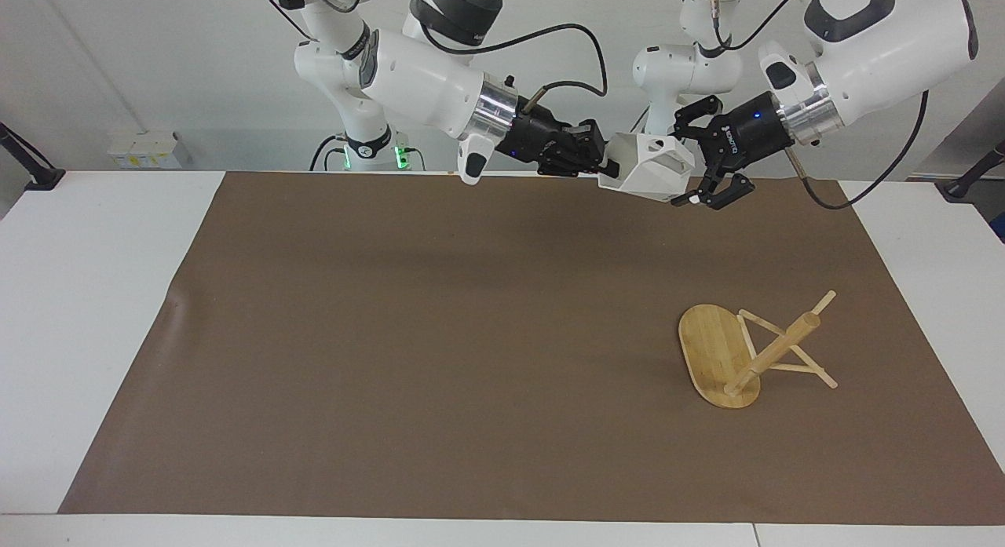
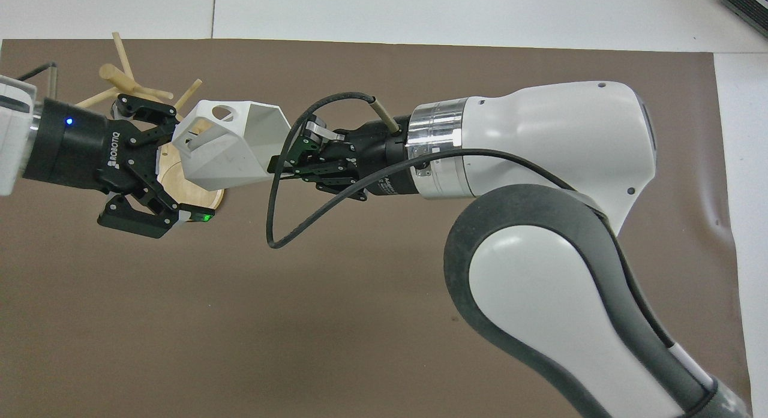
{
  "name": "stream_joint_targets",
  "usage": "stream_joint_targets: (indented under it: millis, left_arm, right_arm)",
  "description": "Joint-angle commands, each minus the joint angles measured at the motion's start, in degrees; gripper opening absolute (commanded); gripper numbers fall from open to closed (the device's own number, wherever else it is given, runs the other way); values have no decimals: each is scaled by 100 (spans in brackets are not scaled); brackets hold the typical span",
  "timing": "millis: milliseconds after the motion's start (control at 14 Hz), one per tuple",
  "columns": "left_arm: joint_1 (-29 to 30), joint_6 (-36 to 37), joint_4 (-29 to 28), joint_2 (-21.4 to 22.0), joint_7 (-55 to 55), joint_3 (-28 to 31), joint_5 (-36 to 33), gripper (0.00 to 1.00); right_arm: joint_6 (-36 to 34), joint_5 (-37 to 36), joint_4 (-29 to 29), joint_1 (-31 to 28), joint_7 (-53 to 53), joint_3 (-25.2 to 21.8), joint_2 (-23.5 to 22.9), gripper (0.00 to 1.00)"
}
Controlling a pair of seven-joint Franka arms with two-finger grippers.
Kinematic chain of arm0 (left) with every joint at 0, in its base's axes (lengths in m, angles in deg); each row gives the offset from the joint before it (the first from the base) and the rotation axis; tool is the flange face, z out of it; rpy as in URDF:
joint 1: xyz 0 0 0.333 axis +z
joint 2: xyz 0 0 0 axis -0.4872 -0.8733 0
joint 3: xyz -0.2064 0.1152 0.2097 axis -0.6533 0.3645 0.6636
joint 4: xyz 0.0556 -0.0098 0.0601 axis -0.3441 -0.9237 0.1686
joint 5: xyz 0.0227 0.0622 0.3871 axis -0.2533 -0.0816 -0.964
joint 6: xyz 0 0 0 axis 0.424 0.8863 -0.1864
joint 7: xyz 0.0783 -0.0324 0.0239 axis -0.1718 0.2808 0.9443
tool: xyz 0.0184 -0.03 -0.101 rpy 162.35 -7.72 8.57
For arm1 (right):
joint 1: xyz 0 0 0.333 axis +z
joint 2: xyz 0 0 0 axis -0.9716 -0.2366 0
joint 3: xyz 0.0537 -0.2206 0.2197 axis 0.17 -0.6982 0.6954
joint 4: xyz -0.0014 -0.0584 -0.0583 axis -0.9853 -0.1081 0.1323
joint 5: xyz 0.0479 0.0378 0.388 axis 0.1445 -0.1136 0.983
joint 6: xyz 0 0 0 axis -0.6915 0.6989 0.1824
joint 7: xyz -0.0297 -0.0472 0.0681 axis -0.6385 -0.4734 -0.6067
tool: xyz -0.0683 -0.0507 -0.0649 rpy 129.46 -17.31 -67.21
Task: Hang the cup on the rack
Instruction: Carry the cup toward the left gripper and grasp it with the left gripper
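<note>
The white faceted cup [image 1: 648, 166] [image 2: 228, 145] hangs in the air on its side, high over the mat. My right gripper [image 1: 604, 166] [image 2: 279, 163] is shut on its rim. My left gripper [image 1: 691, 164] [image 2: 183, 166] is open, with one finger [image 1: 718, 195] [image 2: 138, 220] on each side of the cup's narrow base end, apart from it. The tab handle with its round hole [image 2: 222, 112] faces up. The bamboo rack [image 1: 773, 351] [image 2: 120, 76] stands upright on the mat toward the left arm's end, its oval base [image 1: 710, 351] lying flat.
A brown mat [image 1: 440, 335] covers most of the white table [image 1: 86, 296]. A black cable [image 2: 282, 226] loops from the right wrist. In the overhead view the left gripper and the cup cover part of the rack's base [image 2: 201, 196].
</note>
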Motion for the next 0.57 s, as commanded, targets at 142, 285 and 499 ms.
stream_joint_targets:
  millis: [142, 285, 499]
  left_arm:
    - [-18, 67, -84, 90, 23, -65, 292, 100]
    - [61, 67, -128, 107, 50, -47, 292, 100]
    - [184, 76, -120, 90, 67, -29, 248, 100]
  right_arm:
    - [-6, 159, -20, -67, 95, 89, -14, 0]
    - [3, 159, -20, -67, 95, 89, -5, 0]
    - [3, 159, -20, -66, 95, 89, -14, 0]
